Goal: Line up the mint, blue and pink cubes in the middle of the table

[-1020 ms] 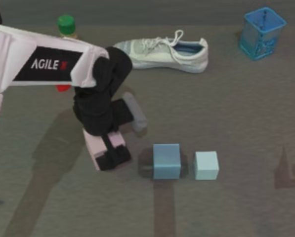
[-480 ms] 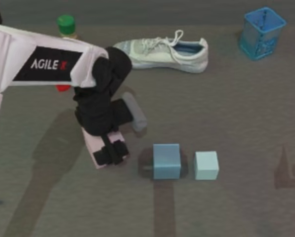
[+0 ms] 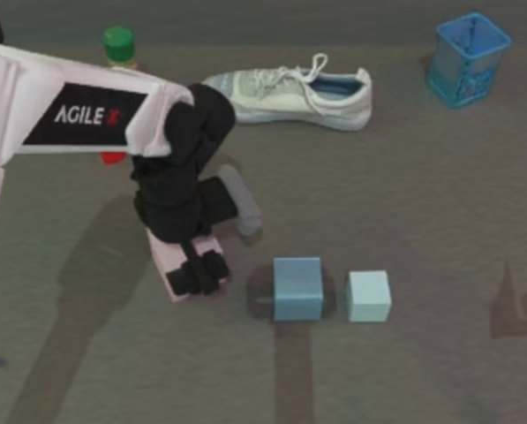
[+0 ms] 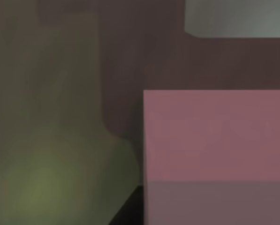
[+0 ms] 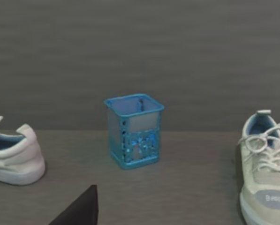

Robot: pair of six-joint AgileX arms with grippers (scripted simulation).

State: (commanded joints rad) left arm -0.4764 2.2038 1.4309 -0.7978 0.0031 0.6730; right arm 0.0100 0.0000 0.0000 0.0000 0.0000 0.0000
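The pink cube point(image 3: 169, 261) rests on the table point(image 3: 404, 203) left of the middle, and my left gripper point(image 3: 197, 269) is shut on it from above. In the left wrist view the pink cube point(image 4: 215, 136) fills the near side, with one dark finger point(image 4: 130, 213) against its edge. The blue cube point(image 3: 297, 288) and the smaller mint cube point(image 3: 368, 296) stand side by side to its right, with a gap between the pink and blue cubes. My right gripper point(image 5: 123, 211) is parked outside the top view, open, with one dark fingertip point(image 5: 81, 211) showing.
A white shoe point(image 3: 289, 93) lies at the back centre. The bright blue perforated cup point(image 3: 468, 57) stands at the back right. A green-capped bottle point(image 3: 118, 44) is at the back left, partly behind my left arm. The right wrist view shows the cup point(image 5: 132, 131) between two shoes.
My left gripper's fingers have drawn in and closed on the pink cube. The three cubes stay where they were.
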